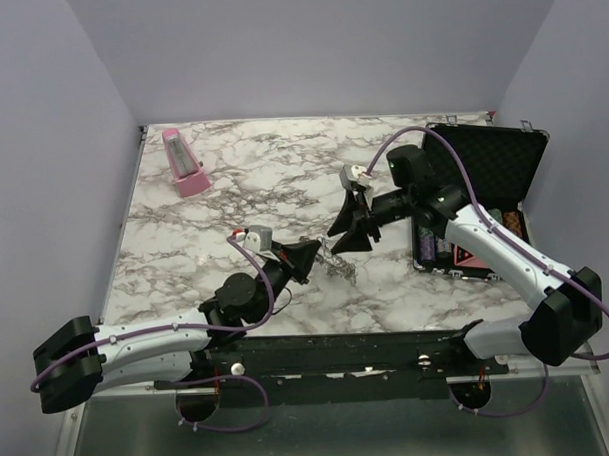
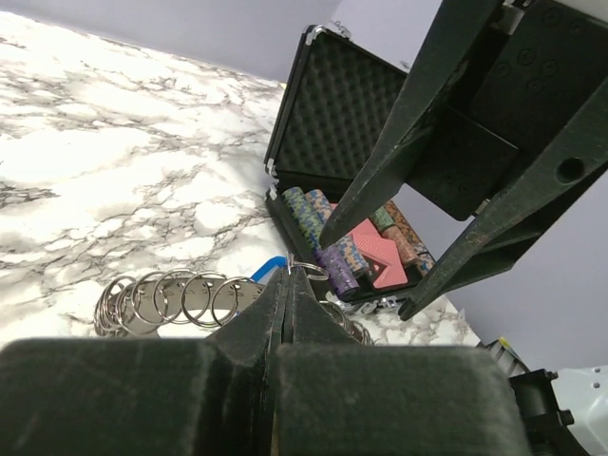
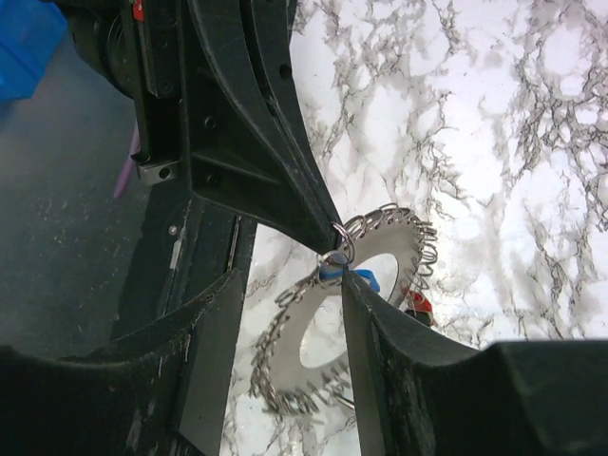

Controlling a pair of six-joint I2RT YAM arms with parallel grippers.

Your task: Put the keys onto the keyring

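Two tools meet at the keyring (image 3: 389, 252), held up above the tabletop (image 1: 262, 169): the left tool (image 2: 288, 274) is pinched tight on a small wire loop (image 3: 339, 237) at its rim, probably steadying it, while the right tool (image 3: 293, 282) gapes astride the blue-headed key (image 3: 356, 277)

Above the white-and-grey marbled bench (image 1: 233, 190) hangs one flat grey metal keyring (image 3: 388, 255). Its rim is lined with small wire loops that are too many and too overlapped to count with certainty. Two keys show beside it: one blue-headed silver key (image 3: 348, 276) and one red-headed silver key (image 3: 419, 302). There is one open black foam-lined case (image 1: 482, 167), holding at least three rows of multicoloured round chips (image 2: 332, 256), and one pink wedge-shaped object (image 1: 185, 164). Two white-and-black robot arms reach over the bench, the left arm (image 1: 158, 338) and the right arm (image 1: 500, 246).
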